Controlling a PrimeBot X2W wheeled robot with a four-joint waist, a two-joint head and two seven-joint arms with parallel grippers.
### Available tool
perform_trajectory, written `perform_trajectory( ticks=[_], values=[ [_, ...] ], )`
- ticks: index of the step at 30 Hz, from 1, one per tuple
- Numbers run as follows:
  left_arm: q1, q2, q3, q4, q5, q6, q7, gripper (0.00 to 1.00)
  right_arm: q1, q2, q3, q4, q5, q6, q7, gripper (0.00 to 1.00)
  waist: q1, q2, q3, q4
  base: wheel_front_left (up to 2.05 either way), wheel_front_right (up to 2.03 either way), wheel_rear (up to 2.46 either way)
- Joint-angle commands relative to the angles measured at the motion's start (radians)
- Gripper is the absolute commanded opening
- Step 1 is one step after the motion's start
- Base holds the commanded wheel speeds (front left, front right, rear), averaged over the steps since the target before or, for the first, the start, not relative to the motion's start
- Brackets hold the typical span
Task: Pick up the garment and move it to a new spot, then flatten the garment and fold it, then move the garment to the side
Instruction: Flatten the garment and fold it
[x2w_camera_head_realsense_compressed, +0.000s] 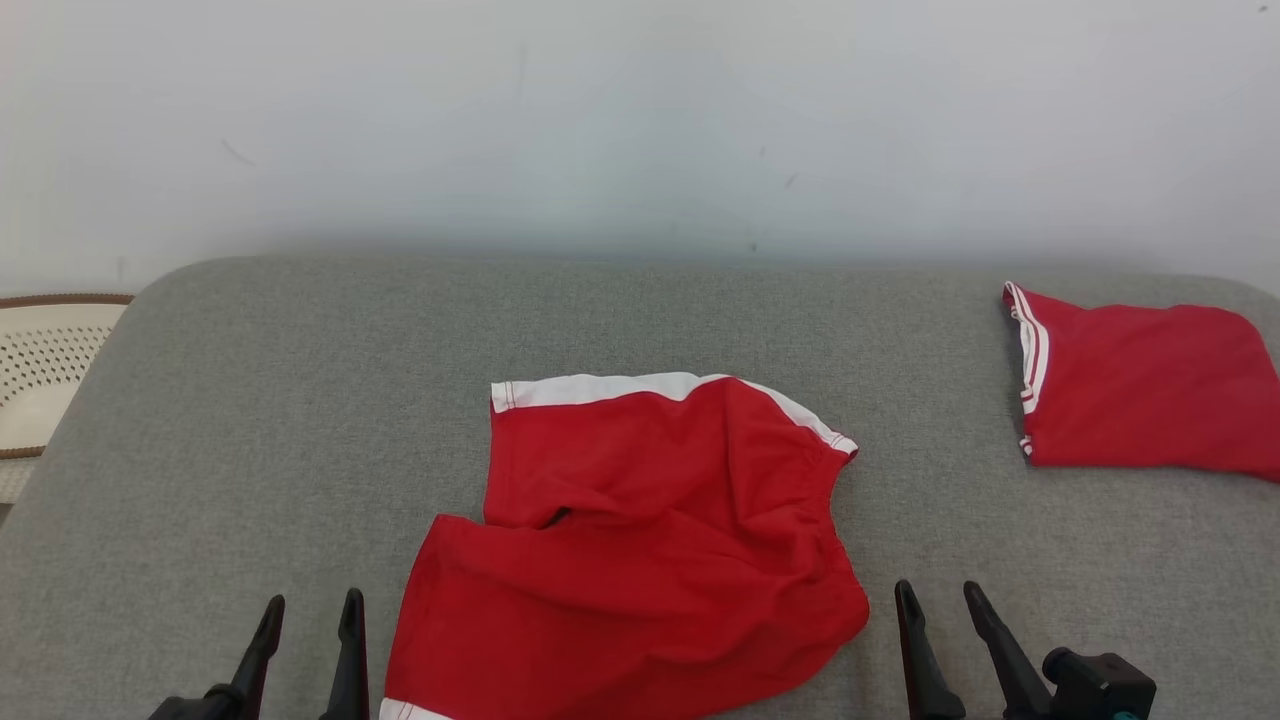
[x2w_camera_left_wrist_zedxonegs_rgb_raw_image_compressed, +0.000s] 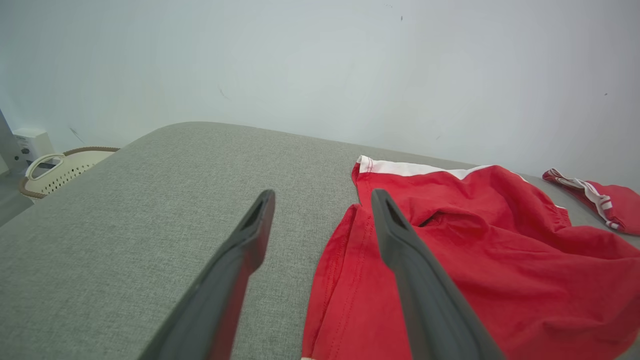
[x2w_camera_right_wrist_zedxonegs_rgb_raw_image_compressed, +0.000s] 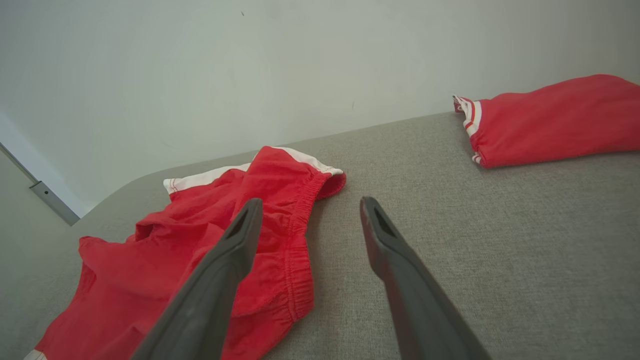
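While both hands sit low at the near edge, the red shorts (x2w_camera_head_realsense_compressed: 640, 560) lie crumpled mid-surface, btw the two. White trim runs along the shorts' far edge & shows again at the near L corner. The elastic waistband bunches on the R side, and the fabric is creased and partly doubled over itself.

L hand (x2w_camera_head_realsense_compressed: 313, 597): fingers spread wide, nothing btw them, tips just beside the shorts' L edge, not touching in the head view. R hand (x2w_camera_head_realsense_compressed: 937, 586): also wide, empty, tips just beside the shorts' R edge over bare grey surface (x2w_camera_head_realsense_compressed: 250, 400).

A folded red garment (x2w_camera_head_realsense_compressed: 1140, 385) w/ white stripes lies at the far R, well apart from the shorts. A pale basket (x2w_camera_head_realsense_compressed: 50, 370) w/ a brown rim sits off the L end. A plain wall (x2w_camera_head_realsense_compressed: 640, 120) stands behind.
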Motion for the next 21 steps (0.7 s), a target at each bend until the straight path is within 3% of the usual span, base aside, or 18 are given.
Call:
perform_trajectory(
  ticks=[1,10,21],
  values=[
    [0.000,0.005,0.011,-0.010,0.023,0.001,-0.005,1.00,0.013,-0.012,0.010,0.013,0.015,0.001,0.013,1.00,0.0000,0.0000,-0.001,0.002,0.00,0.00,0.00],
    [0.022,0.015,0.046,-0.028,0.045,0.012,-0.005,1.00,-0.005,-0.048,0.061,0.072,0.044,0.001,0.060,1.00,0.0000,0.0000,-0.005,0.011,0.00,0.00,0.00],
    [0.018,0.019,0.049,-0.022,0.050,-0.006,-0.006,1.00,-0.127,-0.157,0.198,0.223,0.124,0.001,0.146,1.00,0.0000,0.0000,0.004,0.065,0.00,0.00,0.00]
  ],
)
